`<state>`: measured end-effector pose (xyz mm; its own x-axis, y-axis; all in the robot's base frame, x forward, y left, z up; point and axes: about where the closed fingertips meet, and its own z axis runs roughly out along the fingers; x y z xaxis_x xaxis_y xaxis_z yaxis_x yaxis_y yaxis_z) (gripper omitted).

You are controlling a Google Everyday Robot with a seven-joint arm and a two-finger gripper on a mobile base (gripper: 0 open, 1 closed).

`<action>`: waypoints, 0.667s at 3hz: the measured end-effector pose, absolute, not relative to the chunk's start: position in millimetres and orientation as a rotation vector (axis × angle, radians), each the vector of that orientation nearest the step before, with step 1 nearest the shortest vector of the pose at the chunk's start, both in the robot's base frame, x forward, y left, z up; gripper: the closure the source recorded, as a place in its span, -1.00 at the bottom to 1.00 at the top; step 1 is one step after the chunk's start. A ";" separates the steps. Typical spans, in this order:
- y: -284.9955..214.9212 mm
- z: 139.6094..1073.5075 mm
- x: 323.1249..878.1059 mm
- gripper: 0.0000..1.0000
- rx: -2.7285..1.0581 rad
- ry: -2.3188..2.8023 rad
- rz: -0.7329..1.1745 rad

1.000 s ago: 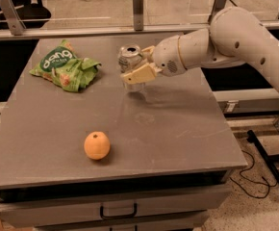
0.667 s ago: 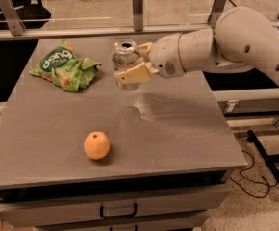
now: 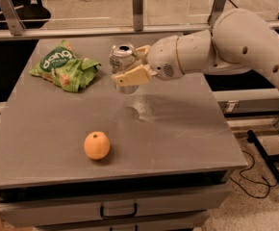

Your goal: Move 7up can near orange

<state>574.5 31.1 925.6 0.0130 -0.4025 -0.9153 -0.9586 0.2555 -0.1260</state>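
Note:
The 7up can (image 3: 121,58), silver with a pull-tab top, is held upright above the grey table (image 3: 187,134), with its shadow on the surface below. My gripper (image 3: 129,66) is shut on the can, its cream fingers (image 3: 132,75) wrapped around the can's right side. The arm reaches in from the right. The orange (image 3: 97,145) rests on the table near the front, down and to the left of the can, well apart from it.
A green snack bag (image 3: 63,67) lies at the table's back left. A metal rail with posts (image 3: 137,4) runs behind the table. A drawer with a handle (image 3: 119,211) sits under the front edge. Cables and a stand leg (image 3: 269,167) lie on the floor at right.
My gripper has carried the can leftward and slightly toward the front, lifted off the table. The orange and snack bag have not moved.

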 end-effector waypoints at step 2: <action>38.6 902.7 522.0 1.00 -1.409 1.547 0.881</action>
